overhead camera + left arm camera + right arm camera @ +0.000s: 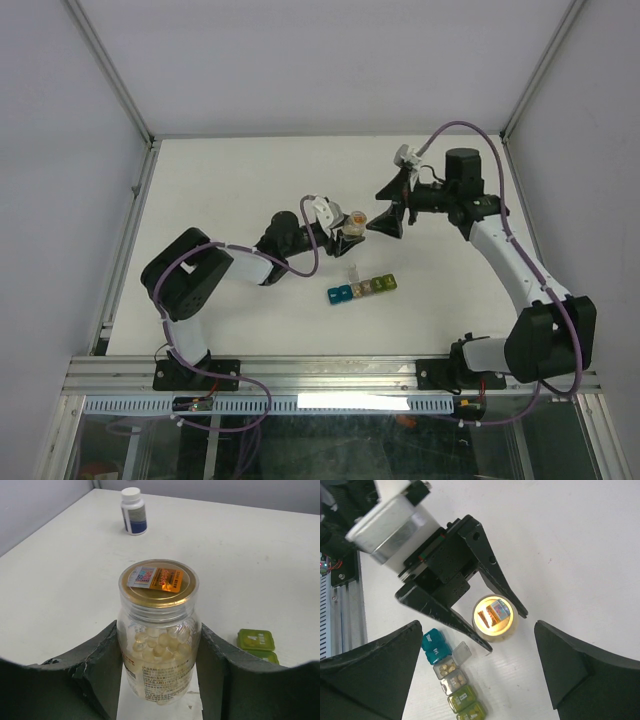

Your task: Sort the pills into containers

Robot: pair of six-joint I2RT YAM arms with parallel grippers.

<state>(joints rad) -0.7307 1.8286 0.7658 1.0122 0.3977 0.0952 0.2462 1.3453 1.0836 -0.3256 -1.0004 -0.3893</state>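
The containers point(362, 288) are a strip of small joined cells lying on the white table, in front of both grippers. In the right wrist view the containers point(451, 679) run teal, clear, grey, olive. The clear cell's lid is flipped up, and tan pills point(445, 669) lie inside it. More pills show in the grey cell beside it. My left gripper point(159, 627) is shut on a small clear bottle point(158, 630) with a gold lid, upright and holding pale capsules. My right gripper point(477, 625) hangs above that bottle point(495, 616), jaws wide open and holding nothing.
A white-capped dark bottle point(134, 511) stands far back on the table in the left wrist view. Two yellow-green cells point(256, 640) lie to the right of the held bottle. The metal frame rail point(330, 372) runs along the near edge.
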